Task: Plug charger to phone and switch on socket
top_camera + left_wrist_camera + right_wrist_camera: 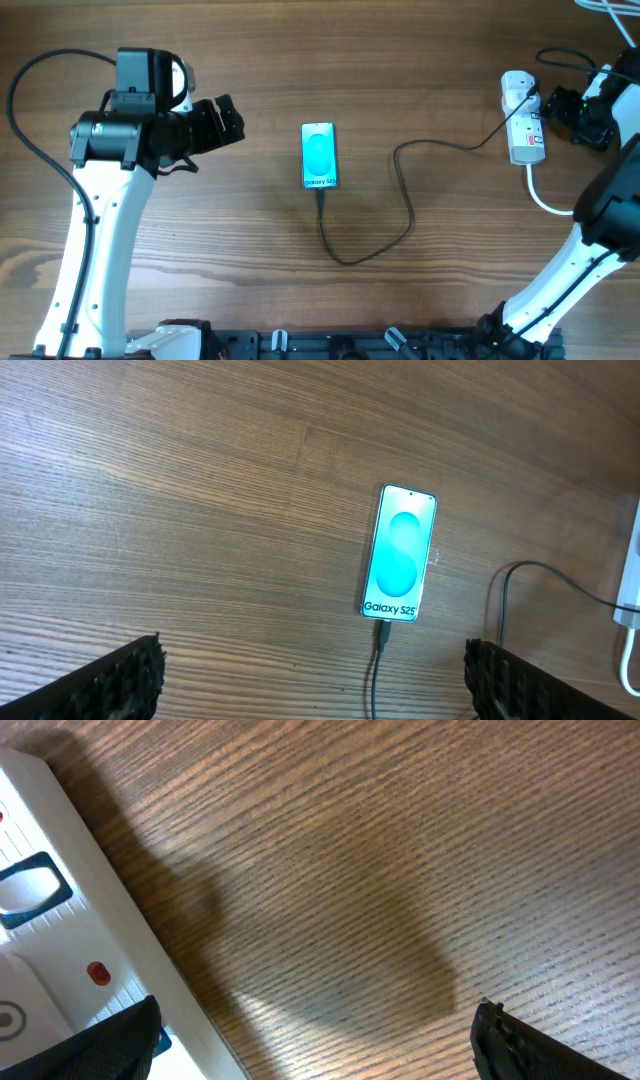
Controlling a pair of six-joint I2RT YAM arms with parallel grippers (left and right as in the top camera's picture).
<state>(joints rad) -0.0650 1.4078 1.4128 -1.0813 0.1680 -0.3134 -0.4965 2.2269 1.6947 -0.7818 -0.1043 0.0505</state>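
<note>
The phone (319, 155) lies flat mid-table with its cyan screen up; it also shows in the left wrist view (399, 552). The black charger cable (405, 205) loops from the socket to the phone's near end, where its connector tip (382, 632) sits against the phone's port. The white socket (522, 120) lies at the far right. My left gripper (236, 120) is open and empty, left of the phone; its fingers (312, 650) are spread wide. My right gripper (556, 105) is open just right of the socket, with one finger (318, 1010) over the socket's edge (40, 920).
The thick white cord (545, 200) runs from the socket toward the right arm's base. On the socket's top are a rocker switch (25, 885) and a small red mark (97, 973). Wooden tabletop (200, 240) surrounds the phone.
</note>
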